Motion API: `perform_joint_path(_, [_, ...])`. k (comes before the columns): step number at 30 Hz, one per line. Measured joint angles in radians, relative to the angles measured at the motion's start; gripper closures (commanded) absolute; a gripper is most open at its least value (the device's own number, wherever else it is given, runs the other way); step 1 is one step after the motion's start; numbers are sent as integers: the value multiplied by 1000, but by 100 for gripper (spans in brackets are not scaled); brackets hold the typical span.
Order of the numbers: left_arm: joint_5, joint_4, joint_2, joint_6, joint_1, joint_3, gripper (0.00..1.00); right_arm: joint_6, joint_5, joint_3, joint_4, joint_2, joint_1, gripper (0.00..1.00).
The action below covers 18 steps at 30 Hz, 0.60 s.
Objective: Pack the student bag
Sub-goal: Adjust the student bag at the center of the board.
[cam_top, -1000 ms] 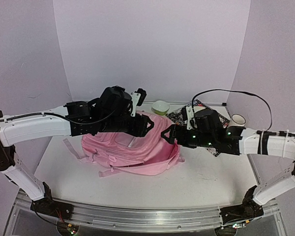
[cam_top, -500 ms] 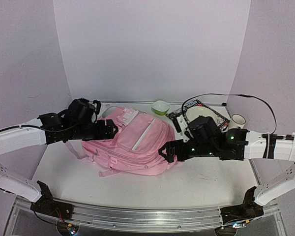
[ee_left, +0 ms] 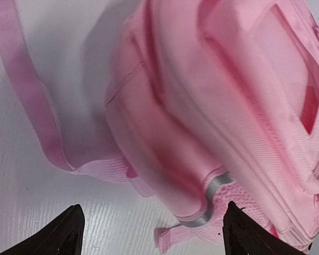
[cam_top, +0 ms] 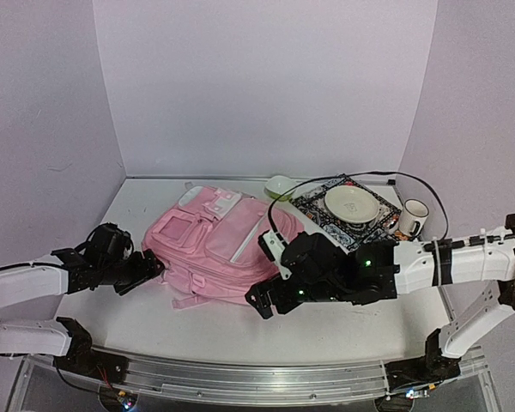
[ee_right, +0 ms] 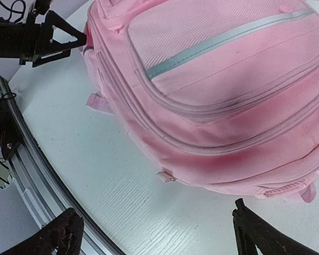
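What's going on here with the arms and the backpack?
The pink student bag lies front-up on the table. Neither arm holds it: the left gripper is open beside its left end, the right gripper open at its near edge. A white dish on a patterned mat, a mug and a green bowl sit behind it.

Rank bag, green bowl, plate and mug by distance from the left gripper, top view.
From the left gripper:
1. student bag, just right of it.
2. green bowl, back centre.
3. plate, back right.
4. mug, far right.
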Motion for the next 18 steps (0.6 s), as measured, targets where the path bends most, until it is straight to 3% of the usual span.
perform_joint_path(7, [140, 191, 54, -42, 58, -94, 16, 104, 18, 1, -15, 100, 19, 4])
perform_joint_path(12, [223, 337, 142, -62, 59, -98, 23, 140, 39, 7, -20, 164, -12, 14])
perform_joint_path(18, [277, 423, 233, -65, 63, -96, 53, 126, 26, 48, -18, 251, -134, 17])
